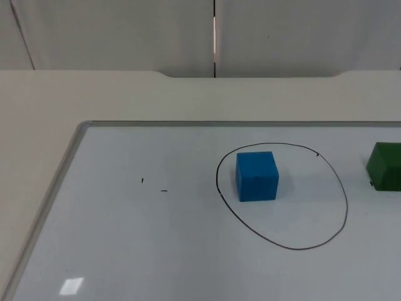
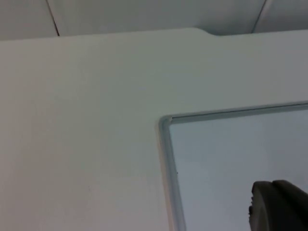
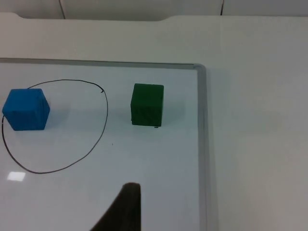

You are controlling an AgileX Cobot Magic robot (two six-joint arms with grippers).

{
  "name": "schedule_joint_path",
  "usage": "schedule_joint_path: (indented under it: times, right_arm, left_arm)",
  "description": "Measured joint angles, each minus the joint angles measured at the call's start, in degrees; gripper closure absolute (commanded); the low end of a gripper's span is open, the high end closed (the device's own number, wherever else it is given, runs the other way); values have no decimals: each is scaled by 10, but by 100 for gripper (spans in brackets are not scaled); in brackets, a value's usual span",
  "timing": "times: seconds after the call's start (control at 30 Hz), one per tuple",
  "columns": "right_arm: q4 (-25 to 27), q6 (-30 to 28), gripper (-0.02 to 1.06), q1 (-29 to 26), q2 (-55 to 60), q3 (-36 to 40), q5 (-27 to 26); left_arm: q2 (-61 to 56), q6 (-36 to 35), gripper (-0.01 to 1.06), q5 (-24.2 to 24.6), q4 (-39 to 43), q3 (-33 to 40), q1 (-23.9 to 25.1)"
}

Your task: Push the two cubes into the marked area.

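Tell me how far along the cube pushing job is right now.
About halfway. Done: the blue cube sits inside the drawn loop on the whiteboard. In hand: nothing; neither cube is being touched. Left: the green cube stands outside the loop, between it and the board's edge, and needs pushing in.

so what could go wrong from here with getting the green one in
1. The blue cube already sits inside the drawn outline, near the side away from the green cube. Pushing the green one too hard could carry it into the blue and knock it over the line.
2. The green cube lies outside the outline, fairly near the whiteboard's raised frame, so the right claw may find it tight getting behind it.
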Motion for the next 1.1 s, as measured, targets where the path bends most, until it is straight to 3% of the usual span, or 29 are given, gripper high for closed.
schedule_joint_path:
  times: [0.3,0.6,0.83,1.1]
  right_arm:
    - [0,0,-1,0,0,0,0]
    - [0,0,-1,0,0,0,0]
    - [0,0,-1,0,0,0,0]
    - [0,0,-1,0,0,0,0]
  left_arm:
    - [-126,-4,105,26,0,37,0]
    - [-264,-24,105,46,1,166,0]
    - [-341,-67,105,67,52,172,0]
    - [-423,-134,105,130,134,172,0]
